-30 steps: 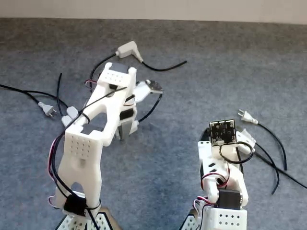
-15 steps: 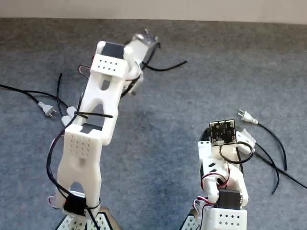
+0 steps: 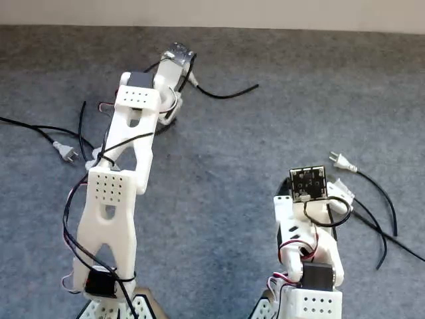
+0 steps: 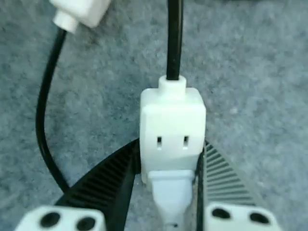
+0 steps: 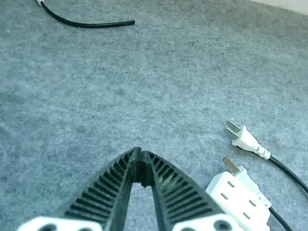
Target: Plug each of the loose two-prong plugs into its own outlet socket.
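Observation:
My left gripper's fingers are around the near end of a white socket block, with a white plug [image 4: 171,192] between them. The plug's front end meets the near face of the block [image 4: 172,120], which has two slots on top and a black cord running away; the prongs are hidden. In the high view this gripper [image 3: 174,61] is stretched to the far side of the grey carpet. My right gripper [image 5: 142,169] is shut on nothing, low over the carpet. Beside it lie a white two-prong plug [image 5: 243,137] and a white multi-slot socket [image 5: 236,192].
A small loose plug [image 3: 64,151] on a black cable lies at the left. Another white connector [image 4: 79,12] with a black cord lies just beyond the held socket. Black cables [image 3: 382,219] trail along the right side. The right-hand plug [image 3: 340,161] sits ahead of the right arm.
The left arm swung from the middle of the carpet out to the far side, carrying the white plug up to the socket block there. The right arm stayed still.

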